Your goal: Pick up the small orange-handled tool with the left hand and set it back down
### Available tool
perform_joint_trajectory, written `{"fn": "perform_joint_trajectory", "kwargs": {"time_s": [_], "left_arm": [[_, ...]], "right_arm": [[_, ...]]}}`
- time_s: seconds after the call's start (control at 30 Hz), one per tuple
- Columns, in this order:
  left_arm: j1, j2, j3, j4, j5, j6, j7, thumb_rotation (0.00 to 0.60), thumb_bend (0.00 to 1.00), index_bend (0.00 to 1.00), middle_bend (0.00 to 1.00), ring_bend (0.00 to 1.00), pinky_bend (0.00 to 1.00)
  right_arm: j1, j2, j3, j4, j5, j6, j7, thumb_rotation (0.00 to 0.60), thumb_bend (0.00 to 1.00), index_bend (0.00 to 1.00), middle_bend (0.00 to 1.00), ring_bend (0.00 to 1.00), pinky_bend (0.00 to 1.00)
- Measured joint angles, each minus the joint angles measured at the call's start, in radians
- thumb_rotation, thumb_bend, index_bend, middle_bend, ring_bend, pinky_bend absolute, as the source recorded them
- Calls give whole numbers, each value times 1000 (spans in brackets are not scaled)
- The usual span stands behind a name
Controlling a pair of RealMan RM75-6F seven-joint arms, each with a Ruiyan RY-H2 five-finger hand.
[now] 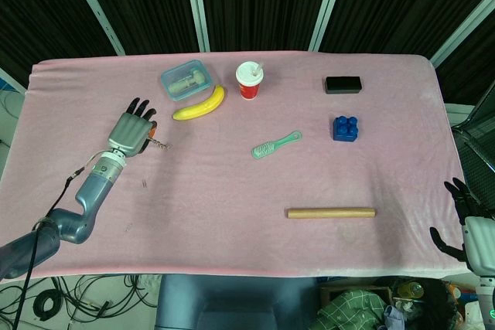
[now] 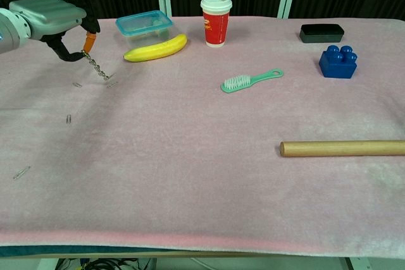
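Note:
My left hand (image 1: 130, 130) (image 2: 49, 22) hovers over the table's left side, palm down, fingers curled around the small orange-handled tool (image 2: 88, 43). Only the orange handle tip shows below the fingers. A short metal chain (image 2: 96, 67) (image 1: 158, 144) hangs from the tool and its end reaches the pink cloth (image 1: 232, 175). My right hand (image 1: 468, 222) is at the lower right corner off the table's edge, fingers spread, holding nothing.
A blue-lidded box (image 1: 186, 79), a banana (image 1: 199, 104) and a red cup (image 1: 249, 80) stand just right of my left hand. A green brush (image 1: 275, 144), wooden rod (image 1: 331, 212), blue block (image 1: 346, 127) and black case (image 1: 343, 84) lie further right. Paper clips (image 2: 68, 118) dot the cloth.

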State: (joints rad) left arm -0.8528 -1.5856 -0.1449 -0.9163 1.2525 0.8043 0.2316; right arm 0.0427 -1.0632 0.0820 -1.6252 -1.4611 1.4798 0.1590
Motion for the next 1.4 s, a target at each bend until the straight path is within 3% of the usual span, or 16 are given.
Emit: {"fn": "perform_joint_trajectory", "kwargs": {"time_s": [0.63, 0.9, 1.17, 1.4], "left_arm": [[-7, -55, 32, 117, 89, 30, -93, 600, 416, 576, 195, 0, 0], [-5, 31, 13, 38, 106, 99, -51, 600, 416, 576, 196, 0, 0], [57, 161, 32, -101, 57, 88, 60, 600, 416, 575, 196, 0, 0], [82, 170, 66, -90, 67, 81, 67, 600, 416, 576, 196, 0, 0]], "right_arm": [[0, 1, 1, 1, 0, 0, 4, 600, 273, 0, 0, 149, 235], [0, 0, -1, 1, -1, -2, 4, 600, 273, 0, 0, 149, 235], [-2, 0, -2, -4, -5, 3, -4, 600, 273, 0, 0, 149, 235], [-2, 0, 1, -3, 2, 2, -5, 600, 273, 0, 0, 149, 235]]}}
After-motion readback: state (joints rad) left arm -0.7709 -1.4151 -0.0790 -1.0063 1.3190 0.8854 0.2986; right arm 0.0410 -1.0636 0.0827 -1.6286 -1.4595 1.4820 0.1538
